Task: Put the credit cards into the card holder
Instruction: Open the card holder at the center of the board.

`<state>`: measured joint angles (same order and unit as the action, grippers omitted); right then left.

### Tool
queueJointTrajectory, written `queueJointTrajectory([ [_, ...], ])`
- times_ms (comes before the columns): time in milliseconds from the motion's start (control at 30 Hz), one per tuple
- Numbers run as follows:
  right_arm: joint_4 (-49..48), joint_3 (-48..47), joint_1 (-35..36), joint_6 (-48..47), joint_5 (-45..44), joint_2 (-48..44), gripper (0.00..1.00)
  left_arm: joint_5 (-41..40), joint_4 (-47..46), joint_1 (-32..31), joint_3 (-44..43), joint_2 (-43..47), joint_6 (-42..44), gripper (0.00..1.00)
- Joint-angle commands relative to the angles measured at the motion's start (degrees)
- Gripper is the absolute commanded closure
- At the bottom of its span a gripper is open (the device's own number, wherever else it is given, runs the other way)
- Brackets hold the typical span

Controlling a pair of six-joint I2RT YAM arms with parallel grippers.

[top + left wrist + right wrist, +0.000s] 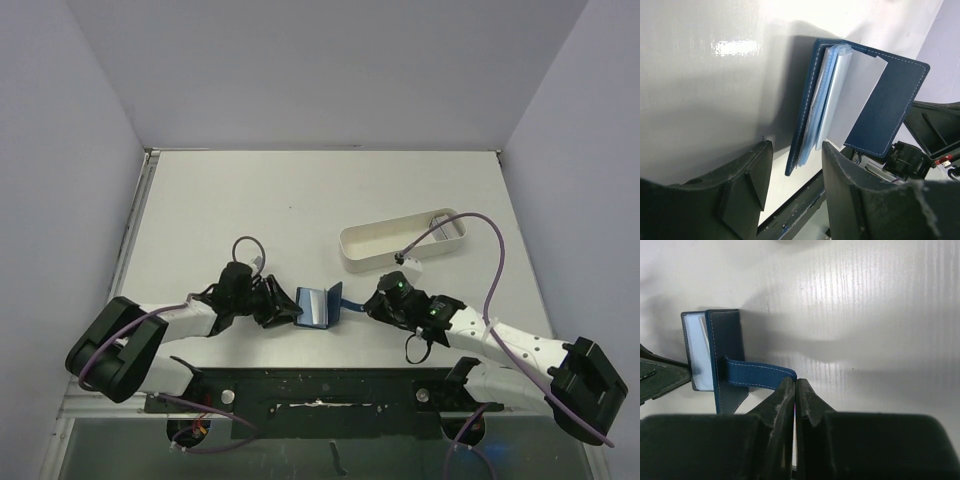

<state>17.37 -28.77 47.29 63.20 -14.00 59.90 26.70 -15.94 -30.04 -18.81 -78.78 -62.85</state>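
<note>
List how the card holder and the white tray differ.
The card holder is navy blue; the tray is white. The card holder is small and opened; the tray is long and rectangular. The right gripper pinches the card holder's strap; the tray lies untouched. Both rest on the table.

Robot lab: walled white table [260, 200]

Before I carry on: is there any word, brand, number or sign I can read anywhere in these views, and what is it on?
None: no text can be read in any view.
card holder: plain navy cover with stitching, clear sleeves inside, no print shown.
white tray: bare walls, no label shown.
table: plain white surface, no markings.
</note>
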Motion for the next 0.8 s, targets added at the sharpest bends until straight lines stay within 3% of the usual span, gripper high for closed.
queueJointTrajectory([
  [0,0.18,0.49,-0.35,-0.75,-2.51,-1.77,1.0,-2.01,-3.1,-0.58,-1.4,-1.54,0.85,0.57],
  [200,-0.61,1.15,-0.35,-0.71,-2.24,-1.69,1.0,-0.27,-7.31,-1.11,-1.84,-3.2,-0.04,0.62],
  [567,1.79,0.44,-0.35,-1.71,-3.29,-1.52,1.0,2.09,-11.79,-1.47,-1.34,-2.07,-1.18,1.0],
  [767,8.77,-5.87,0.81,-2.49,-4.23,-2.13,0.75,0.5,-6.69,-2.94,-1.65,3.56,-0.24,1.0],
])
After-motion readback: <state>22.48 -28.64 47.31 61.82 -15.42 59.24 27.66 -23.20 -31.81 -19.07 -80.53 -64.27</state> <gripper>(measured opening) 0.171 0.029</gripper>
